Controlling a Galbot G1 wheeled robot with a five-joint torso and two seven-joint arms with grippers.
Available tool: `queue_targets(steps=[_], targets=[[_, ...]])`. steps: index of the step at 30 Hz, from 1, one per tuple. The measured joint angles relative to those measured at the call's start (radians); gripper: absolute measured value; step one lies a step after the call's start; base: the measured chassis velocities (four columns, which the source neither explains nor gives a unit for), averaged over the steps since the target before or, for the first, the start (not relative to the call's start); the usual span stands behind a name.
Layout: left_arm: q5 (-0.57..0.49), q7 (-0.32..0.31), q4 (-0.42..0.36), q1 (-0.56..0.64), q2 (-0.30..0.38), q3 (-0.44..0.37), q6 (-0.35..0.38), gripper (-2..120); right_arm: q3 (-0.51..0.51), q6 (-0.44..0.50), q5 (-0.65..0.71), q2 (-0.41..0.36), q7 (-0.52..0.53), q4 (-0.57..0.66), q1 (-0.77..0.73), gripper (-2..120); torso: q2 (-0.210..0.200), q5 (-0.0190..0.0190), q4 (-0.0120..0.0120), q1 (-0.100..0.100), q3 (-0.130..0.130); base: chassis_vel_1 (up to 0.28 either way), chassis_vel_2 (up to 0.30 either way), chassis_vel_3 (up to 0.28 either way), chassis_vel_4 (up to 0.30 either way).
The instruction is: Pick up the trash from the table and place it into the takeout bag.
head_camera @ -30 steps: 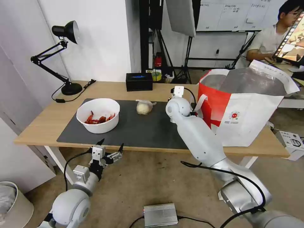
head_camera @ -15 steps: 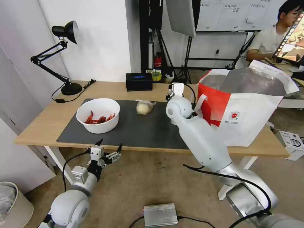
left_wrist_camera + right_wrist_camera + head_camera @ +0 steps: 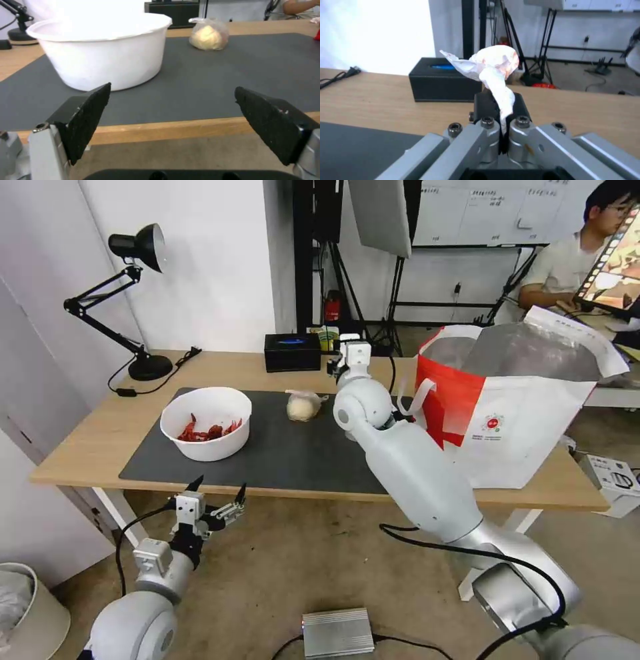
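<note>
My right gripper (image 3: pixel 500 100) is shut on the crumpled white tissue (image 3: pixel 493 62), held above the bare wood of the table (image 3: pixel 87 440) near the far edge. In the head view that gripper (image 3: pixel 340 361) is just left of the red-and-white takeout bag (image 3: pixel 527 400), which stands open at the table's right end. The white bowl of red shells (image 3: pixel 207 421) (image 3: pixel 100 50) and the small knotted bag of white food (image 3: pixel 303 407) (image 3: pixel 208 35) rest on the dark mat (image 3: pixel 300 453). My left gripper (image 3: pixel 219 488) (image 3: pixel 171 88) is held open in front of the table's front edge, facing the bowl.
A black tissue box (image 3: pixel 292 351) (image 3: pixel 443 80) sits at the back edge just beyond the held tissue. At the far left corner stands a black desk lamp (image 3: pixel 137 300) with its cord. A grey box (image 3: pixel 337 632) lies on the floor, and a bin (image 3: pixel 27 607) stands at the lower left.
My right arm has swung left and toward the far edge of the table with the tissue. The left gripper has shifted a little leftward, still open.
</note>
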Motion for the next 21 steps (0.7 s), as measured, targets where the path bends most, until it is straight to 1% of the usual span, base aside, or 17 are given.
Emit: queue_targets(steps=[4,11,13,16,17,19,21], targets=[[0.006,0.001,-0.008,0.007,-0.008,-0.002,-0.001,100,0.000,-0.010,-0.037,-0.023,0.003,0.025,-0.008,0,0.000,0.0003,-0.0006,0.000,0.000,0.000,0.000,0.000,0.000],[0.008,0.003,-0.008,0.010,-0.007,-0.007,-0.003,100,0.025,-0.012,-0.114,-0.051,-0.016,0.058,-0.031,0,0.000,0.0002,-0.0003,0.000,0.000,0.000,0.000,0.000,0.000],[0.008,0.003,-0.008,0.010,-0.007,-0.007,-0.003,100,0.032,-0.004,-0.133,-0.054,-0.024,0.066,-0.037,0,0.000,0.0003,-0.0004,0.000,0.000,0.000,0.000,0.000,0.000],[0.008,0.003,-0.005,0.009,-0.008,-0.007,-0.003,100,0.053,0.040,-0.215,-0.064,-0.050,0.080,-0.053,0,0.000,0.0003,-0.0004,0.000,0.000,0.000,0.000,0.000,0.000],[0.008,0.003,-0.005,0.009,-0.008,-0.007,-0.003,100,0.053,0.040,-0.215,-0.064,-0.050,0.080,-0.053,0,0.000,0.0003,-0.0004,0.000,0.000,0.000,0.000,0.000,0.000],[0.009,0.003,-0.003,0.010,-0.009,-0.007,-0.003,100,0.075,0.076,-0.283,-0.073,-0.065,0.098,-0.069,0,0.000,0.0003,-0.0003,0.000,0.000,0.000,0.000,0.000,0.000],[0.009,0.003,-0.002,0.010,-0.010,-0.007,-0.003,100,0.085,0.082,-0.301,-0.078,-0.071,0.108,-0.074,0,0.000,0.0003,-0.0003,0.000,0.000,0.000,0.000,0.000,0.000]])
